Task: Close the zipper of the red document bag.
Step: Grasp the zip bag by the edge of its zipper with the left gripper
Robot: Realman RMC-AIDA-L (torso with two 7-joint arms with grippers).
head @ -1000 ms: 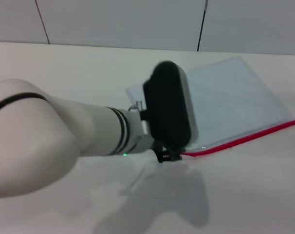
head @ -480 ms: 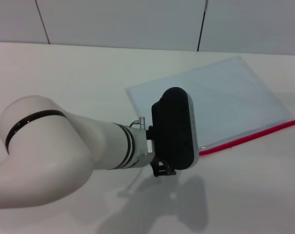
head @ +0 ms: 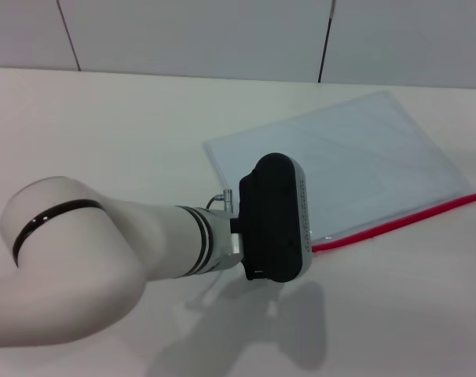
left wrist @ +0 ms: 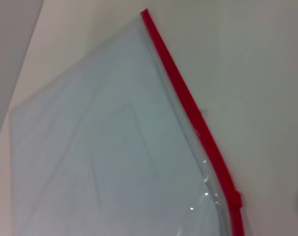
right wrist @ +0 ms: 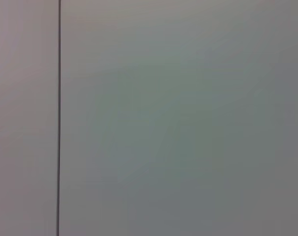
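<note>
**Left arm parked over the near-left end of the zipper**

White surface [head: 128, 133] with pale wall panels behind, nothing else lying around. The red document bag [head: 356, 157] lies flat in the right-centre of the head frame. Its zipper [head: 403, 218] runs along the lower edge, long axis climbing from lower-centre to the right edge.

The left gripper [head: 273, 220] hangs over the bag's lower-left corner, right at that end of the zipper. Its fingers are hidden under the black housing, so clenched or released, can't tell. The left wrist view shows a small red tab [left wrist: 235, 198] on the strip close beneath the camera, probably the slider. The pull would likely run rightward along the strip.

Right arm isn't in frame. No readable labels or brands anywhere.
</note>
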